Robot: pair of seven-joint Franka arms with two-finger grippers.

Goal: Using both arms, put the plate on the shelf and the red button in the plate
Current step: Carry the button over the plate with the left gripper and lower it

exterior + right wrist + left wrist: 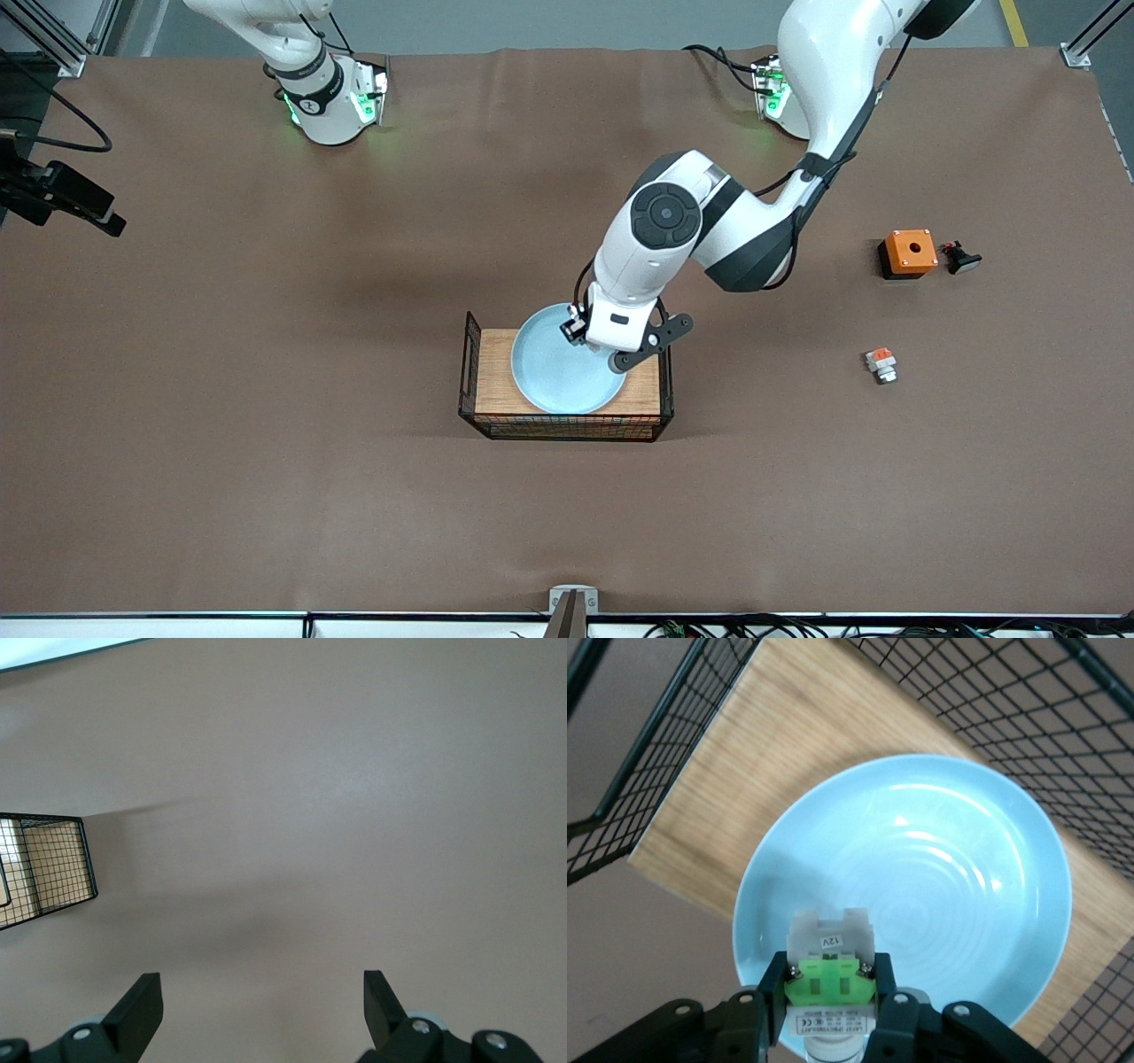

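a: where is the round, shallow, pale light-blue plate?

b: it lies flat on the wooden floor of a black wire basket near the middle of the brown counter.

a: and the left claw?

b: it hangs over the plate's rim, on the edge toward the left arm's end of the counter, clenched on a small button part with a green block and a whitish plastic top. a label on it reads 12v.

a: the right claw?

b: its arm waits. the wrist view shows the two black fingers spread wide with nothing between them, above bare counter, a corner of the basket off to one edge.

a: anything else lying about?

b: toward the left arm's end of the counter, an orange box with a round hole on top, a small black piece just beside it, and nearer the front camera a little grey-and-orange part.
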